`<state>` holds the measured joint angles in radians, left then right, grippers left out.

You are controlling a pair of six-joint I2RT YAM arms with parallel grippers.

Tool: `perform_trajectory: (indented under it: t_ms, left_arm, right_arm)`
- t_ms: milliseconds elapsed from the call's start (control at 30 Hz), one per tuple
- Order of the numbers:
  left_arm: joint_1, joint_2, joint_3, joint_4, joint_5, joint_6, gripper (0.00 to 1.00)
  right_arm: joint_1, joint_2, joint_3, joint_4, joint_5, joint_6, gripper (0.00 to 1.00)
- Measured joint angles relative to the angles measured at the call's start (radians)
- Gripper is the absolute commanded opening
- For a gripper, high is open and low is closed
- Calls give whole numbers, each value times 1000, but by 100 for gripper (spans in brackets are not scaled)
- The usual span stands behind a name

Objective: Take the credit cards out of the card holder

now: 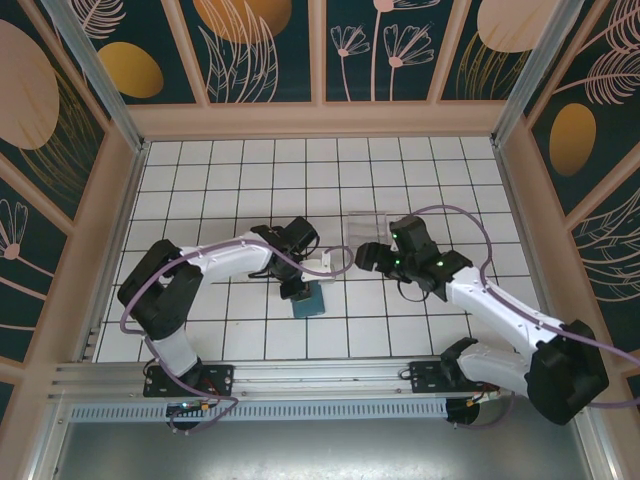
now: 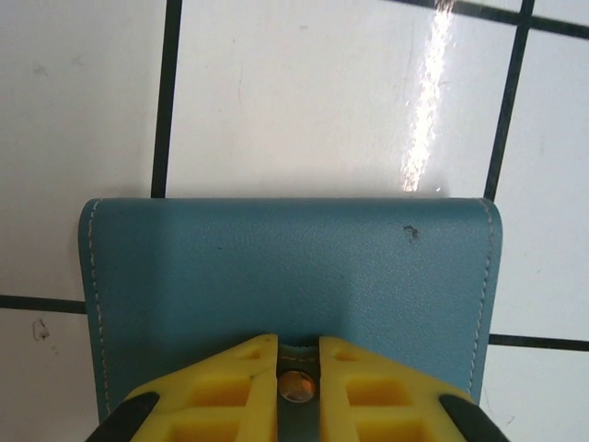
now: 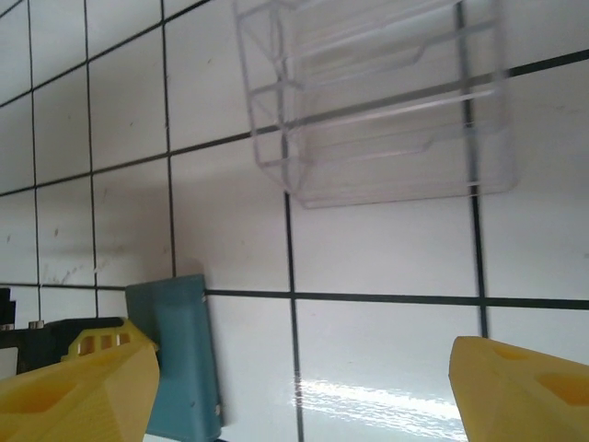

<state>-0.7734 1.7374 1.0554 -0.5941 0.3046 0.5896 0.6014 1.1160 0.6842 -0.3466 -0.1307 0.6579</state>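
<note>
White tiles cover the counter (image 1: 200, 200), and just in from the middle of its near edge the closed card holder (image 1: 308, 301) lies, left hand (image 2: 297, 343) pinched narrow on its snap tab (image 2: 296, 385), right hand (image 3: 299, 368) hanging wide nearby; that thin pinch may slip or drag the holder unopened.

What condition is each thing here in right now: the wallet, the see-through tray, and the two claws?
Wallet: folded shut, lying flat, no cards showing.
Clear tray: empty.
Left gripper: pinched on the wallet's snap tab.
Right gripper: wide open, holding nothing.
</note>
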Motion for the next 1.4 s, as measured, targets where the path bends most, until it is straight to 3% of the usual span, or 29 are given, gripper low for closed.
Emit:
perform_trajectory:
  t_ms: [233,533,667,1000,1400]
  left_arm:
    - [0,-86,-41,76,51,-13,7]
    - [0,-124,-80,169,100,-19,0]
    - [0,-138,-113,194,119,-26,0]
    - [0,-167,-140,264,142,-47,0]
    - [0,-204,-187,320,145,-72,0]
  right_arm:
    - [58,108,6,70,-82,4,79]
    - [80,218,-11,227,-213,37,65]
    - [82,272,-24,277,-257,48,56]
    - [84,367,-51,380,-344,63,51]
    - [86,373,-85,472,-394,105,23]
